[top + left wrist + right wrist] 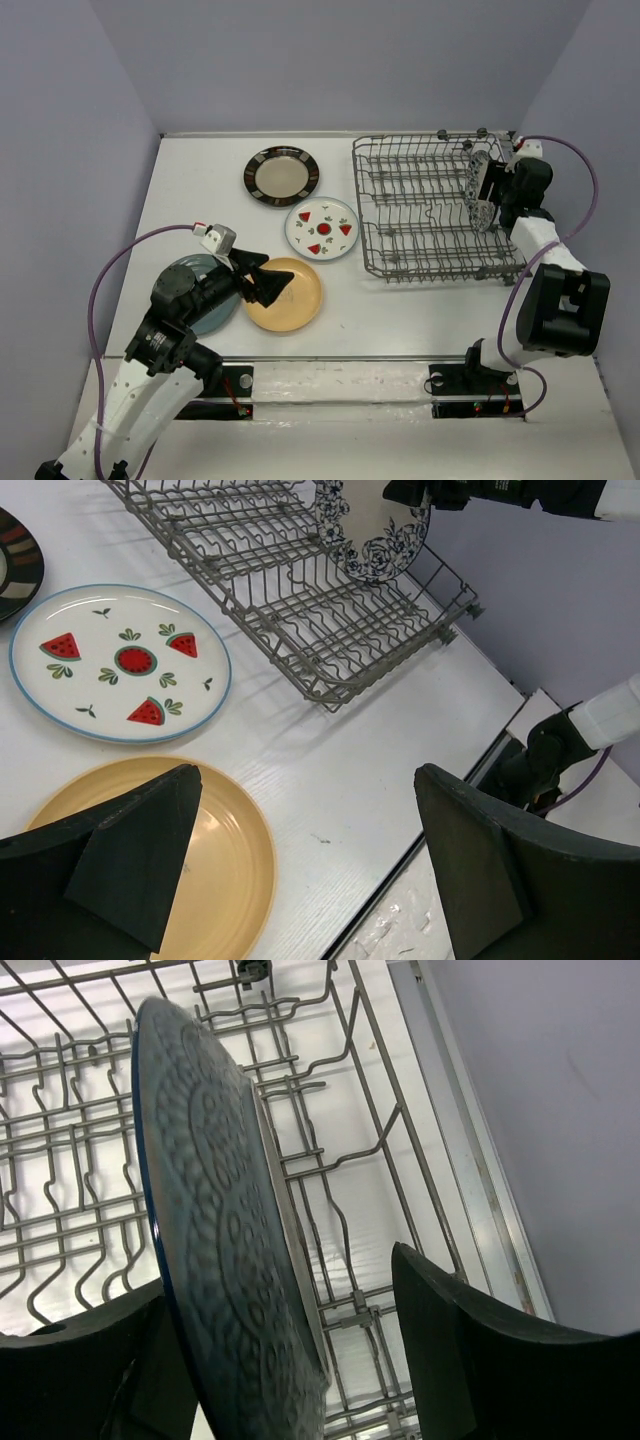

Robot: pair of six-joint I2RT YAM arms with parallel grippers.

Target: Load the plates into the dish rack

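The grey wire dish rack (430, 210) stands at the right. The white plate with the blue floral rim (480, 190) stands on edge in its right end. My right gripper (497, 187) is open around that plate (210, 1180); the right finger stands clear of it. My left gripper (262, 283) is open and empty, high over the left edge of the yellow plate (290, 297). The teal-blue plate (205, 305) lies partly under my left arm. The fruit plate (322, 228) and the dark-rimmed cream plate (281, 176) lie flat on the table.
In the left wrist view my left gripper (305, 775) spans the yellow plate's (225, 860) rim and bare table beside it, with the fruit plate (120, 660) and rack (320, 695) beyond. The table's near edge runs close by. Rack wires (361, 1311) lie under my right gripper (275, 1280).
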